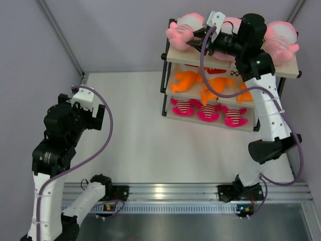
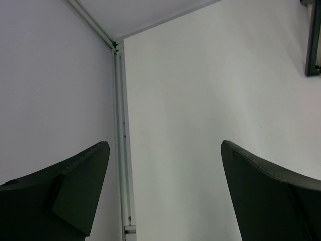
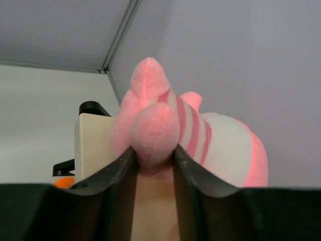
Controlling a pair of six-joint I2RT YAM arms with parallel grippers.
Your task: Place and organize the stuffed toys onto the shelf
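Note:
The shelf (image 1: 173, 56) stands at the back right. Its top board holds pale pink striped dolls: one at the left (image 1: 181, 31), one at the right (image 1: 281, 40), and one in the middle mostly hidden behind my right arm. Orange sharks (image 1: 185, 80) lie on the middle tier and magenta creatures (image 1: 208, 111) on the bottom tier. My right gripper (image 1: 199, 36) is shut on a limb of the left pink doll (image 3: 160, 115), just above the beige top board (image 3: 93, 140). My left gripper (image 1: 95, 118) is open and empty over the table at the left, and shows the same in its wrist view (image 2: 165, 150).
The white table is walled by grey panels, with a metal corner rail (image 2: 120, 125) at the back left. A black shelf leg (image 2: 312, 40) shows at the edge of the left wrist view. An aluminium rail (image 1: 170, 193) carries both arm bases at the near edge.

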